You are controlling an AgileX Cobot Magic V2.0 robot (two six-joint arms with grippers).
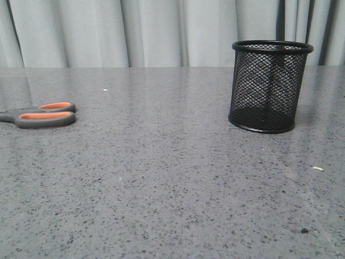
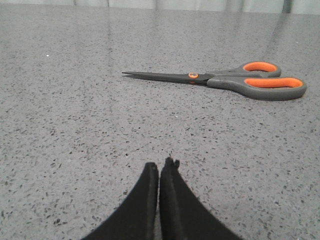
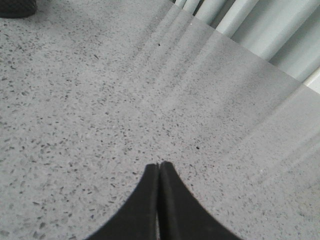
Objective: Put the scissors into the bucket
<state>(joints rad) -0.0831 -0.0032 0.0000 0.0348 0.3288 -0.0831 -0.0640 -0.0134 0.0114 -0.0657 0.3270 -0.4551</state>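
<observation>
The scissors lie flat and closed at the table's left, grey handles with orange lining; only the handles show in the front view. In the left wrist view the whole scissors lie ahead of my left gripper, apart from it, blades dark with an orange pivot. My left gripper is shut and empty. The bucket, a black wire-mesh cup, stands upright at the right rear. Its base edge shows at a corner of the right wrist view. My right gripper is shut and empty over bare table.
The grey speckled tabletop runs back to pale curtains. A small pale crumb and a dark speck lie at the front right. Neither arm shows in the front view.
</observation>
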